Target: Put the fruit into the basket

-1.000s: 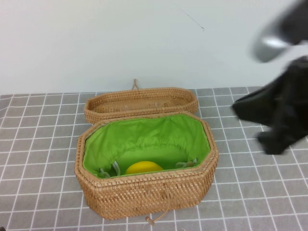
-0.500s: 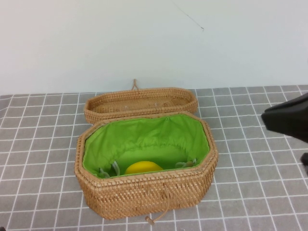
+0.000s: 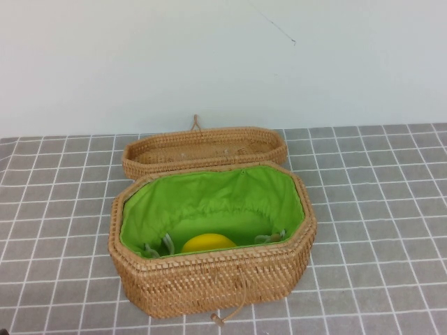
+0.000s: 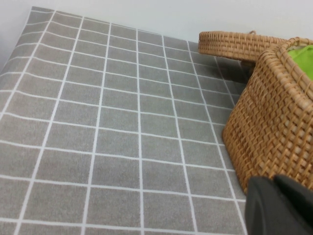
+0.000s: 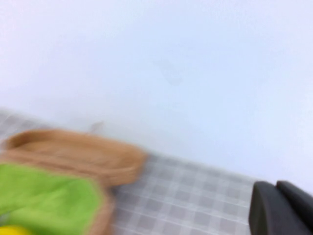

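A: Fruit [image 3: 208, 242] down inside basket [image 3: 209, 279], on green lining; lid [image 3: 204, 149] just behind.

B: Left gripper [image 4: 279, 205] beside basket wall; right gripper [image 5: 281, 208] off right; fingers on both: cannot tell.
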{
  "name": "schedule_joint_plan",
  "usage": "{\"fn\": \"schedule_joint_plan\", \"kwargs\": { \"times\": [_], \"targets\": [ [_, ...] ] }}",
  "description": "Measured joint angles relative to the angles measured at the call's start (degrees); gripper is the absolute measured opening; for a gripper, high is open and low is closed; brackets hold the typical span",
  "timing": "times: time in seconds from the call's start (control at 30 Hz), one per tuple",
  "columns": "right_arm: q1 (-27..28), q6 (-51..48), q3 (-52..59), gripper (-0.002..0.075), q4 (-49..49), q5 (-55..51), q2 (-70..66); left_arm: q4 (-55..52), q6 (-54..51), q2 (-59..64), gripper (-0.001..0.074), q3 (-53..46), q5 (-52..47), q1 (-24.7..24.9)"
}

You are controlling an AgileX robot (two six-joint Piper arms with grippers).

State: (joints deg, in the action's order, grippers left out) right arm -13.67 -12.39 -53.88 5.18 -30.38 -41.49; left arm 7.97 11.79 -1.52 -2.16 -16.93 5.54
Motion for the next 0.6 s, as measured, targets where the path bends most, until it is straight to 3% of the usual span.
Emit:
{"fn": "schedule_joint_plan", "kwargs": {
  "times": [0.13, 0.3, 0.43, 0.6],
  "targets": [
    [4.33, 0.00, 13.32, 0.0000, -4.25, 9.08, 8.31, 0.00, 0.00, 0.00, 0.0001, 0.00, 0.00, 0.00],
    [4.75, 0.00, 29.23, 0.0000, -6.34, 20.37, 16.17, 0.00, 0.00, 0.00, 0.0001, 0.00, 0.00, 0.00],
    [5.99, 0.25, 41.69, 0.0000, -6.14, 25.85, 22.06, 0.00, 0.00, 0.00, 0.0001, 0.00, 0.00, 0.00],
    [12.13, 0.44, 54.14, 0.0000, -0.82, 32.73, 32.13, 0.00, 0.00, 0.00, 0.0001, 0.00, 0.00, 0.00]
  ]
}}
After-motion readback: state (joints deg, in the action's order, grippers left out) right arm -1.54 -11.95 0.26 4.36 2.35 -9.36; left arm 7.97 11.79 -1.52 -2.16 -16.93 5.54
